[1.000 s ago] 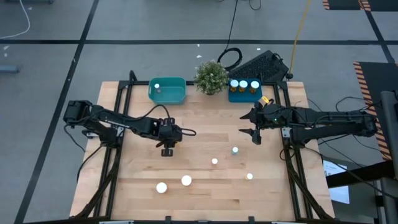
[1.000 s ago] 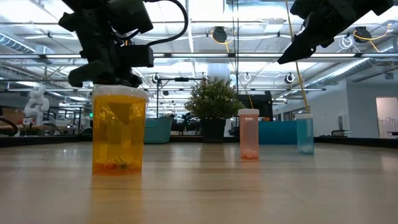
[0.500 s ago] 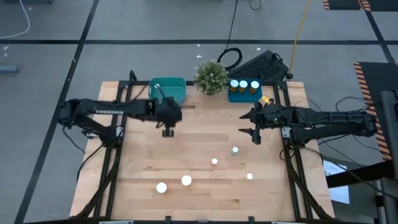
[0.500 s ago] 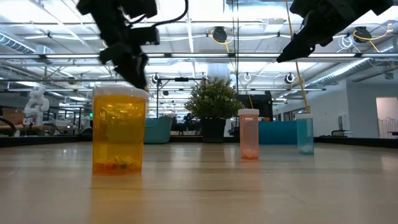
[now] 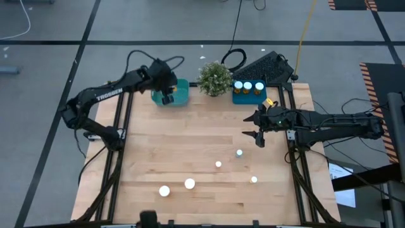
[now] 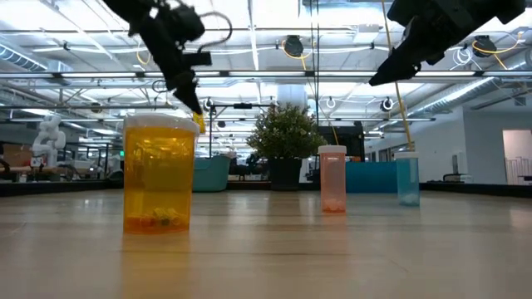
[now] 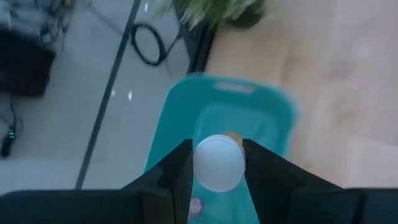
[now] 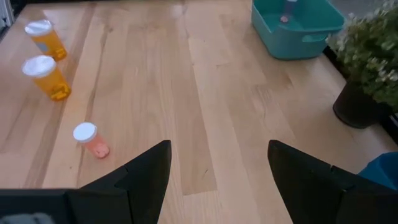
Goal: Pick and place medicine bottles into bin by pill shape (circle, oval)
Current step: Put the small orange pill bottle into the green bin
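Observation:
My left gripper [image 5: 168, 97] hovers over the teal bin [image 5: 180, 95] at the table's far edge, shut on a small amber medicine bottle with a white cap [image 7: 217, 163]. My right gripper [image 5: 256, 131] waits open above the table's right half, with nothing between its fingers [image 8: 217, 168]. Several white-capped medicine bottles stand upright on the near half of the table: two larger ones [image 5: 164, 190] [image 5: 190, 183] and three small ones [image 5: 218, 164] [image 5: 239, 152] [image 5: 254, 180]. One bottle [image 8: 289, 9] stands inside the teal bin. My left gripper pinches the bottle between its two fingers, which sit on opposite sides of its white-capped end [image 7: 198, 167]. The fingers point down at the teal bin. The bottle is lifted clear above the bin, its cap facing back toward the wrist and its amber body [image 6: 199, 122] showing below the fingers.
A blue bin [image 5: 248, 96] with three capped bottles stands at the far right, and a green potted plant [image 5: 215, 77] stands between the two bins. Bare wood lies between the bins and the standing bottles.
My left gripper has risen and travelled from the table's middle toward the far edge, carrying the bottle, and now hangs over the teal bin. My right arm has kept still.

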Controlling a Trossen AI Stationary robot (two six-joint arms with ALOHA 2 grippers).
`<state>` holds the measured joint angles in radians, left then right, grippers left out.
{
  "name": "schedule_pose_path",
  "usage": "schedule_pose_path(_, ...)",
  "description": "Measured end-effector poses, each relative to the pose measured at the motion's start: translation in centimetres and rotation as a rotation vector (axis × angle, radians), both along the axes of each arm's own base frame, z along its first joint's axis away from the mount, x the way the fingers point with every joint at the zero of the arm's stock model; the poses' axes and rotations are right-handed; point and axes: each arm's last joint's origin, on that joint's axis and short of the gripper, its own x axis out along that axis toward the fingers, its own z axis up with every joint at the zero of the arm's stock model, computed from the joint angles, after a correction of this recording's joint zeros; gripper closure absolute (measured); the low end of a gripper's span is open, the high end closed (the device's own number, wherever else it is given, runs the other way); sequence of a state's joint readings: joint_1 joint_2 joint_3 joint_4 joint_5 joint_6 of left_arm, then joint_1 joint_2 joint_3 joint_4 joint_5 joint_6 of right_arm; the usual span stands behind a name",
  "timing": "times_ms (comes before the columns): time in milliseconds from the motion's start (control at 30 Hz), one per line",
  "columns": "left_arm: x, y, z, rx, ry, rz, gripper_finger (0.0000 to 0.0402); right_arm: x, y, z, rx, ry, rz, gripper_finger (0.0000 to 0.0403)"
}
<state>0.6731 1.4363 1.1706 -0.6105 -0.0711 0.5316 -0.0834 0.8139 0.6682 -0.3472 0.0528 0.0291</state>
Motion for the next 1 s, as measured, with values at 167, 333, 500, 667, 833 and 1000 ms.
schedule_pose_path(167, -0.6, 3.2, -2.4, -0.061, 0.036, 0.048, 0.0270, 0.0, 0.0, -0.8, -0.011, -0.003, 0.007, 0.0140)
schedule_pose_path(333, -0.4, 5.4, -5.6, -0.119, 0.103, 0.082, 0.0270, 0.1, 0.0, -0.7, -0.013, -0.012, 0.008, 0.0140)
schedule_pose_path(500, 0.1, 6.4, -8.1, -0.157, 0.151, 0.090, 0.0270, 0.1, 0.0, -0.7, -0.017, -0.015, 0.010, 0.0140)
schedule_pose_path(667, 0.4, 7.3, -9.4, -0.111, 0.185, 0.132, 0.0270, 0.1, 0.0, -0.7, -0.016, -0.015, 0.010, 0.0140)
schedule_pose_path(833, 0.1, 8.0, -9.5, -0.098, 0.170, 0.165, 0.0265, 0.1, 0.0, -0.7, -0.016, -0.015, 0.010, 0.0140)
schedule_pose_path(1000, -0.6, 8.5, -9.5, -0.115, 0.154, 0.205, 0.0255, 0.1, 0.0, -0.7, -0.020, -0.014, 0.013, 0.0140)
